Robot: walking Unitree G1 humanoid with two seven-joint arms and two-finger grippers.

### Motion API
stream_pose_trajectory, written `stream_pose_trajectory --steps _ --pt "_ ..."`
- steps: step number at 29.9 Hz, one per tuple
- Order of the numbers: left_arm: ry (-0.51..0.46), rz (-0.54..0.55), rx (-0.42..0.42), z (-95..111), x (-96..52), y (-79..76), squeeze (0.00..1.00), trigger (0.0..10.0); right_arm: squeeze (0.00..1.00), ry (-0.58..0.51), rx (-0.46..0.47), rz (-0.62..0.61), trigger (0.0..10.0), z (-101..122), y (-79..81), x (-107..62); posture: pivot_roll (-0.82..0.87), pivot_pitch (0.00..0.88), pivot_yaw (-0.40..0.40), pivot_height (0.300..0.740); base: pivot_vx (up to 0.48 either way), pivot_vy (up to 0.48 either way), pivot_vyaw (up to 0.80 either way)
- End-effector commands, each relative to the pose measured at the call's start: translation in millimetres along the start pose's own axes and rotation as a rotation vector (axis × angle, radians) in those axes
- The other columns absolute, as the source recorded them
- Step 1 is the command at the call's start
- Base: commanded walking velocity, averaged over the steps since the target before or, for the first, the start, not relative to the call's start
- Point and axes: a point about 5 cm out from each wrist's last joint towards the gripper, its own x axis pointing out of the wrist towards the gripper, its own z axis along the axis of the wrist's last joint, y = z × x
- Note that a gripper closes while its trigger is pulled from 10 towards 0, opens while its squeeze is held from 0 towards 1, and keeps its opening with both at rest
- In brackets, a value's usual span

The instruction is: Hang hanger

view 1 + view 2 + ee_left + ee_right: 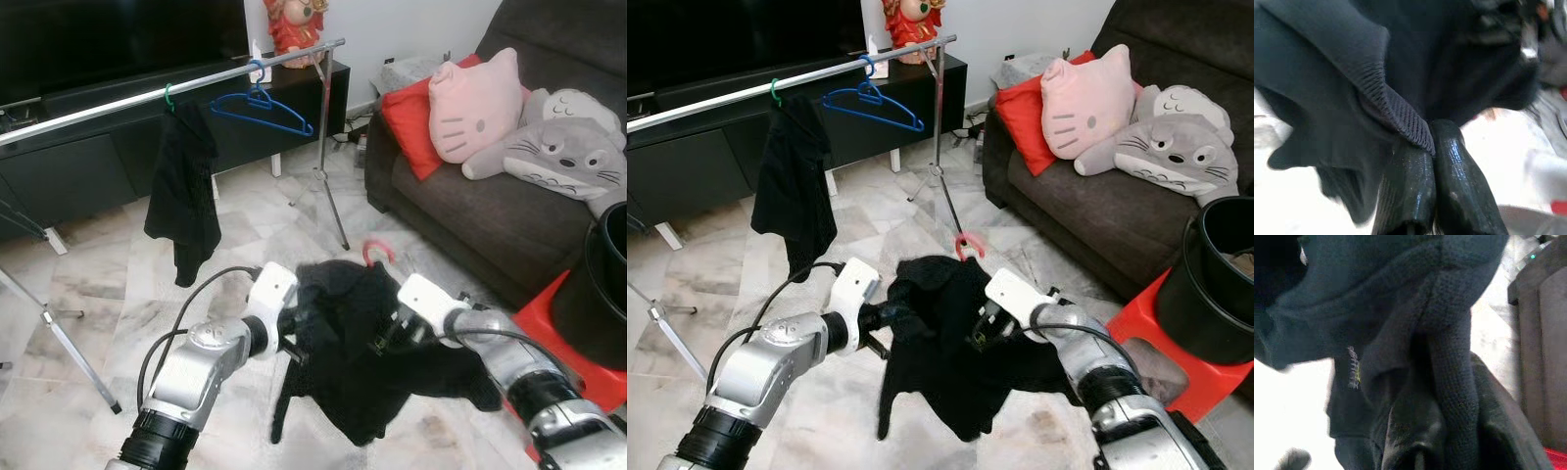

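Both grippers hold a black knit garment [358, 343] above the marble floor [245, 230]: left gripper [1431, 139] pinched on its ribbed hem, right gripper [387, 338] buried in cloth, its closure unclear. Soft and floppy, it should be carried by its stiff red hanger hook [378, 251]. Beyond, the metal rail [147, 96] carries a blue hanger [260, 106].

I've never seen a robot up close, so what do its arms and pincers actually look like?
Both arms are silver metal tubes with black ribbed collars near the body and white box-shaped wrist housings. A black cable loops beside the left arm; another runs along the right arm. The left gripper has two glossy black rounded fingers.
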Motion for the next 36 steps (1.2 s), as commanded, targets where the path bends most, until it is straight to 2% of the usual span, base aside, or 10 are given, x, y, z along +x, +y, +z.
stream_pose_trajectory --steps 1,13,14,15,16,17,22,23,24,36 --pt "0.036 -0.039 0.060 -3.5 1.9 -9.4 0.00 0.0 0.00 -0.084 0.068 -0.019 10.0 16.8 -5.7 0.6 -0.01 0.000 -0.017 0.740 0.000 0.000 0.00" --pt "0.055 -0.189 0.131 -5.7 2.1 -32.1 0.00 0.0 0.00 -0.065 0.072 -0.070 10.0 16.3 3.3 8.1 -0.01 0.000 -0.021 0.740 0.000 0.000 0.00" --pt "0.072 -0.196 0.150 -8.5 1.7 -32.8 0.00 0.6 0.00 -0.070 0.075 -0.071 10.0 17.5 3.2 8.3 -0.01 0.000 -0.021 0.740 0.000 0.000 0.00" --pt "0.102 -0.194 0.181 -14.2 2.2 -32.6 0.00 9.3 0.00 -0.081 0.079 -0.070 10.0 19.8 2.9 8.7 -0.01 0.000 -0.019 0.740 0.000 0.000 0.00" --pt "0.102 -0.194 0.181 -14.2 2.2 -32.6 0.00 9.3 0.00 -0.081 0.079 -0.070 10.0 19.8 2.9 8.7 -0.01 0.000 -0.019 0.740 0.000 0.000 0.00" --pt "0.117 -0.190 0.198 -17.3 3.0 -32.2 0.00 10.0 0.00 -0.087 0.081 -0.073 10.0 21.5 2.0 8.9 -0.01 0.000 -0.019 0.740 0.000 0.000 0.00" --pt "0.128 -0.189 0.210 -21.0 5.0 -32.5 0.00 10.0 0.00 -0.111 0.092 -0.077 10.0 26.4 2.0 10.0 -0.01 0.000 -0.021 0.740 0.000 0.000 0.00" --pt "0.127 -0.186 0.211 -21.0 5.3 -32.3 0.29 10.0 0.00 -0.119 0.097 -0.072 10.0 27.8 2.7 10.3 -0.01 0.000 -0.021 0.740 0.000 0.000 0.00" --pt "0.127 -0.184 0.209 -21.0 5.3 -32.1 1.00 10.0 0.00 -0.127 0.101 -0.070 10.0 29.6 3.3 10.7 0.00 0.000 -0.022 0.740 0.000 0.000 0.00" --pt "0.139 -0.189 0.205 -25.4 2.6 -31.5 1.00 10.0 0.00 -0.168 0.132 -0.100 10.0 36.6 6.1 13.2 0.00 0.000 -0.015 0.740 0.000 0.000 0.00"
